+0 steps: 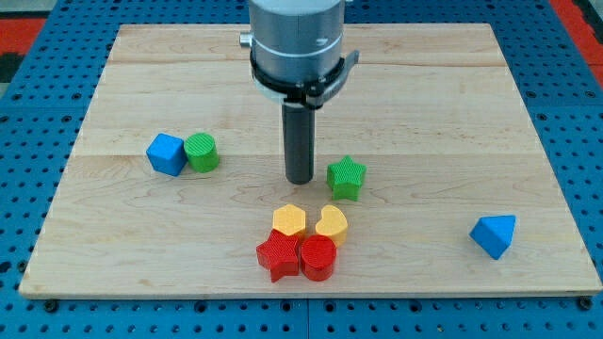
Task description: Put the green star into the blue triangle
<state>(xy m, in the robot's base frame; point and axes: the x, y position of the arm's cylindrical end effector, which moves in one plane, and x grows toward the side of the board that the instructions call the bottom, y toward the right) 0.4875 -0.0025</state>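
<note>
In the camera view, my tip (pixel 300 179) rests on the wooden board (pixel 424 104) a little below its middle. I carry no jaws at all, only a straight dark rod hanging from a grey cylindrical housing at the view's top, so nothing is clamped or held. The tip stands just to the view's left of the green star (pixel 347 176), close beside it with a thin strip of bare wood between them; I cannot tell for certain whether they touch.

The blue triangle (pixel 495 234) lies well apart from the star, down toward the view's lower right, near the board's right edge.

Below my tip sits a tight cluster of four blocks. The yellow hexagon (pixel 289 220) and the yellow heart (pixel 331 222) lie side by side, hexagon on the view's left. Directly beneath them the red star (pixel 277 256) and the red cylinder (pixel 318 257) press against each other and against the yellow pair above.

Over on the view's left, the blue cube (pixel 166 153) and the green cylinder (pixel 201 152) stand touching, cube on the outer side, both well apart from my tip.

The board rests on a blue perforated table (pixel 28 141).
</note>
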